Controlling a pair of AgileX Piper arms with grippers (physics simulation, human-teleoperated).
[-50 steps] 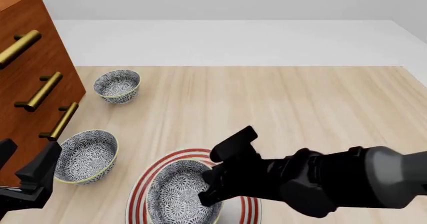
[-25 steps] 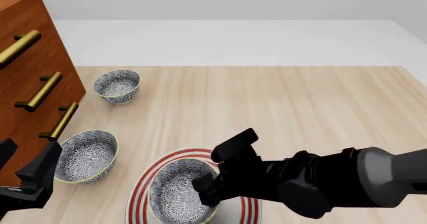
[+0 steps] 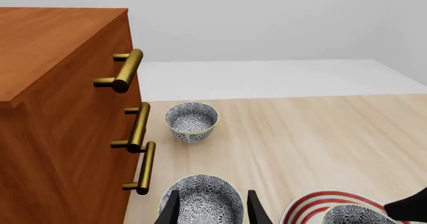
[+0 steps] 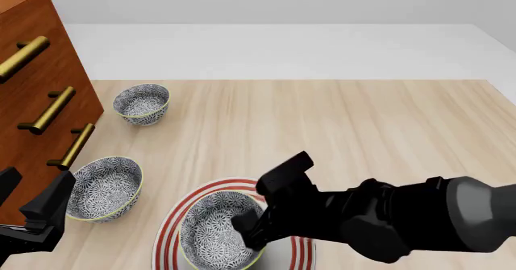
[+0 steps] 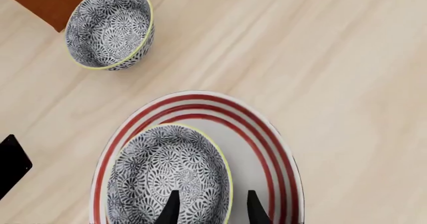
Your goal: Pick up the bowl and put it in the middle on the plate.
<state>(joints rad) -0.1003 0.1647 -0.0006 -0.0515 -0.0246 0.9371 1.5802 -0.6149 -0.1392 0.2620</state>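
Right gripper (image 4: 251,225), fingers narrowly straddling the rim of the bowl (image 4: 216,231), has lowered it onto the plate (image 4: 300,252) at lower centre since a second ago; it sits left of middle, release likely next.

No text, label, brand, number or sign can be read in any of the views. The bowls carry only a speckled pattern, the plate only red rings, and the wooden drawer cabinet and the tabletop are plain.
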